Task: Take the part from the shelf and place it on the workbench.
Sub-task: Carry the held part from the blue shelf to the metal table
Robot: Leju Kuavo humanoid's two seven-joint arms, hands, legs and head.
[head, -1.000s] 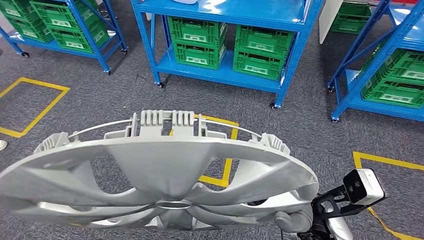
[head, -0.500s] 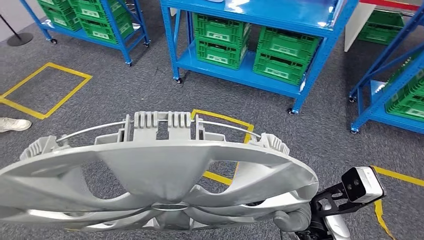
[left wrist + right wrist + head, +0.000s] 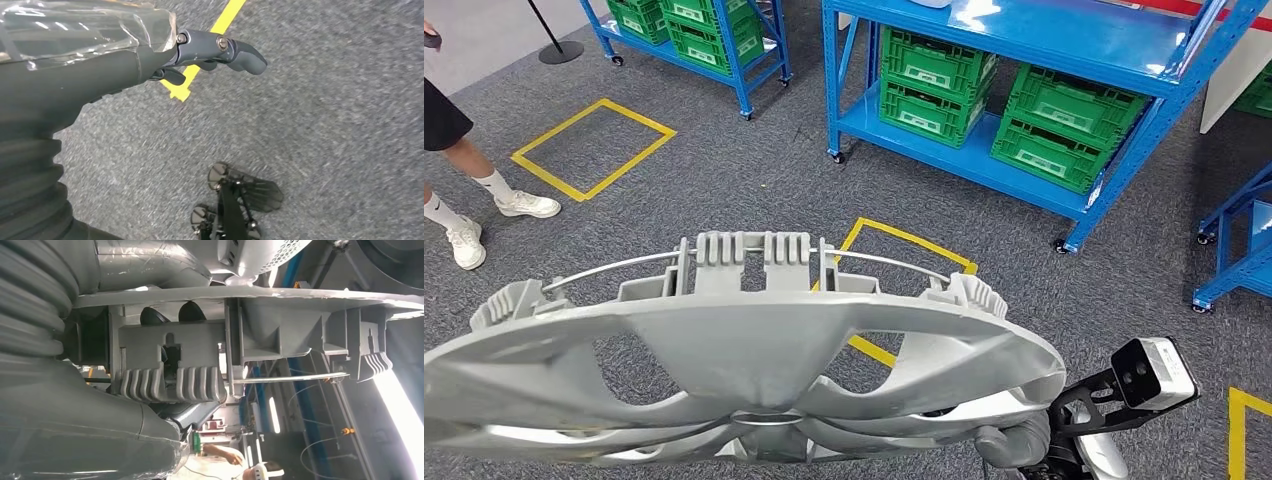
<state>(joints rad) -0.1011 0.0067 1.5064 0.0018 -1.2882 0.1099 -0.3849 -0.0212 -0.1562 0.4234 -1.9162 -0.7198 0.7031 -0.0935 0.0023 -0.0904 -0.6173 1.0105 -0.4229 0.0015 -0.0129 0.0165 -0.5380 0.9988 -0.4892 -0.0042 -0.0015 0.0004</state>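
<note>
Silver-grey plastic wheel cover (image 3: 744, 370), round with spoke-shaped cut-outs and ribbed clips around its rim, lying nearly flat and spanning the lower half of the head view, held up above the grey carpet floor (image 3: 724, 190). Right hand (image 3: 1016, 442) gripping its rim at the lower right, grey thumb pressing against the edge; in the right wrist view, dark fingers (image 3: 160, 316) curling behind a ribbed clip of the cover, clamping on the rim. Thin wire ring (image 3: 884, 262) running between the clips along the far edge.

Left hand (image 3: 200, 52) hanging over the carpet in the left wrist view, fingers curling loosely with nothing between them, thumb sticking out.

Yellow tape squares (image 3: 594, 145) lying on the carpet beyond the cover. Blue metal shelf rack (image 3: 1024, 40) standing further off, carrying green plastic crates (image 3: 934, 85) on its lower shelf; another blue rack with green crates (image 3: 704, 30) standing to the left of it. Person's legs in white socks and white shoes (image 3: 469, 215) standing at the left edge of the head view.
</note>
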